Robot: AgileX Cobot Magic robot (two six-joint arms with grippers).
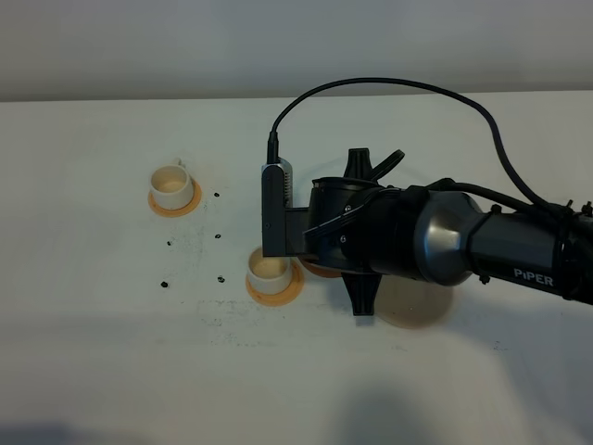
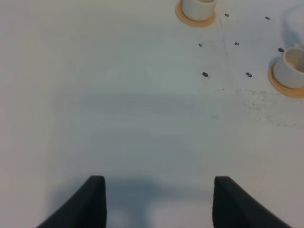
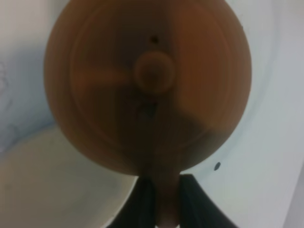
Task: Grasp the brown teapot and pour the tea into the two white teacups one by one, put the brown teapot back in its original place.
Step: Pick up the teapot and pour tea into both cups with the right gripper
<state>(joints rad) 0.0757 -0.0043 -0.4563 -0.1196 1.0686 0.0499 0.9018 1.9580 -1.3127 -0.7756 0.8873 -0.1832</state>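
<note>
My right gripper [image 3: 164,202] is shut on the loop handle of the brown teapot [image 3: 147,80], whose knobbed lid fills the right wrist view. From above, the arm covers the pot, and only a brown sliver of the teapot [image 1: 321,270] shows beside the nearer white teacup [image 1: 269,270]. The farther white teacup [image 1: 173,184] stands to the back left. The pale beige coaster [image 1: 410,304] lies bare, partly under the arm. No tea shows. My left gripper [image 2: 159,202] is open above bare table, with both teacups [image 2: 199,5] [image 2: 292,66] far ahead of it.
Each cup sits on a small orange-tan coaster [image 1: 274,292] [image 1: 174,204]. Small dark specks [image 1: 220,278] dot the white table between the cups. The right arm's black cable [image 1: 389,85] arches over the back of the table.
</note>
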